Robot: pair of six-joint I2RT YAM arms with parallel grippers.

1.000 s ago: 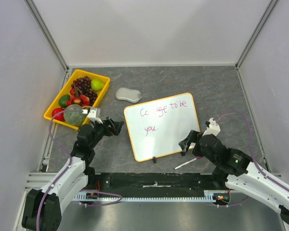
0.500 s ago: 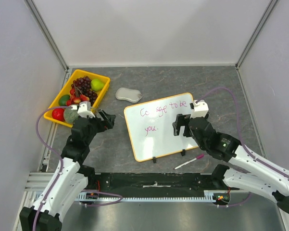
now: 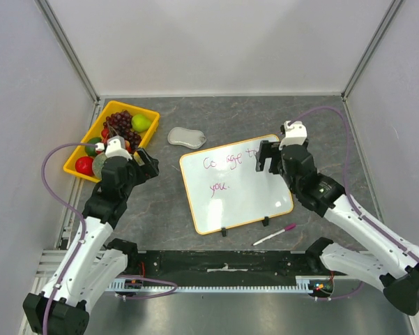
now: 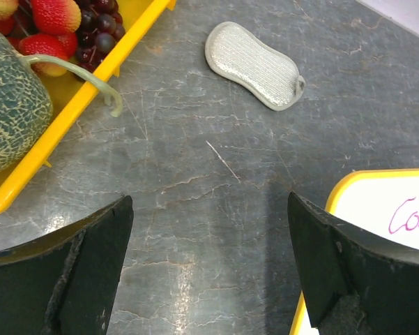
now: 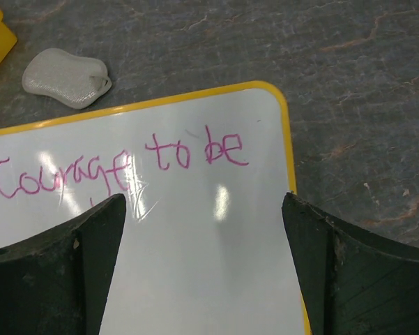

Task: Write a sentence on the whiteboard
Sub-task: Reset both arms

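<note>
Whiteboard (image 3: 237, 199) beneath right tool (image 3: 267, 158) (jaws apart)

The left arm (image 3: 90, 241) and the right arm (image 3: 366, 225) have smooth white shells on their long links and bulky black housings at the joints, with a small white camera block (image 3: 293, 130) near each wrist. A thin purple cable (image 3: 47, 171) runs loosely off each arm. In the wrist views the fingers (image 4: 63, 272) are matte black, broad and wedge-shaped, with faintly scuffed edges.

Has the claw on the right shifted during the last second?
Yes. The right gripper went from beside the marker to above the far right corner of the whiteboard.
</note>
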